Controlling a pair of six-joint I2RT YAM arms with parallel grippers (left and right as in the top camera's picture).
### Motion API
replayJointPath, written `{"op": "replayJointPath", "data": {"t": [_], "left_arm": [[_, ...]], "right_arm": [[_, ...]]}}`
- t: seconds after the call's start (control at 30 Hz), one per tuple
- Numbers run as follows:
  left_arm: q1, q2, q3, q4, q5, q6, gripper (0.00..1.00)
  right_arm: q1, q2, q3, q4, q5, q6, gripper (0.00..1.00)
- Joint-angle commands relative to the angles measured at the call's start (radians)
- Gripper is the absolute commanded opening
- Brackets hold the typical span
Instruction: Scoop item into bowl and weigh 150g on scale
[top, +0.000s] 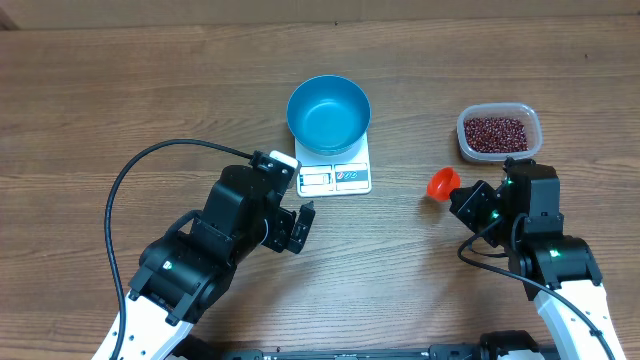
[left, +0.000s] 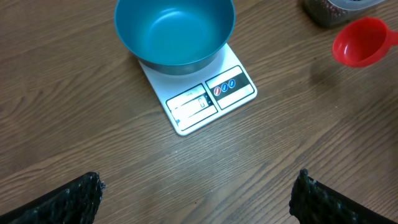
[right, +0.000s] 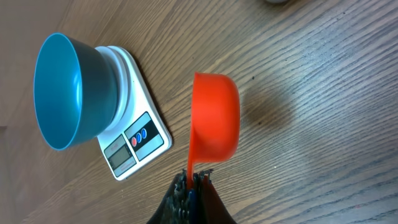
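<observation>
Overhead: right gripper (right: 191, 180) pinches scoop (right: 214, 118); left gripper (left: 196, 196) wide, apparently empty.

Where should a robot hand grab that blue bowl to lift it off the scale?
By the rim, coming straight down from above: one finger inside, one outside the wall. The blue bowl stands upright and empty on the scale, so its rim is free all round, while its smooth round sides look too wide to span.

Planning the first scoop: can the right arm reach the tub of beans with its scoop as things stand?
Probably yes. The right pincer, shut on the red scoop, sits close to the open tub of beans, with nothing lying between them.
</observation>
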Motion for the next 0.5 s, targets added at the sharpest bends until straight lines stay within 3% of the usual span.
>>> {"op": "replayJointPath", "data": {"t": [0.0, 0.47], "left_arm": [[0.005, -0.002, -0.01, 0.003, -0.02, -0.015, 0.99], [0.005, 0.065, -0.01, 0.006, -0.016, -0.015, 0.99]], "right_arm": [[0.004, -0.011, 0.029, 0.007, 0.006, -0.001, 0.04], [0.004, -0.011, 0.029, 0.014, -0.001, 0.003, 0.04]]}}
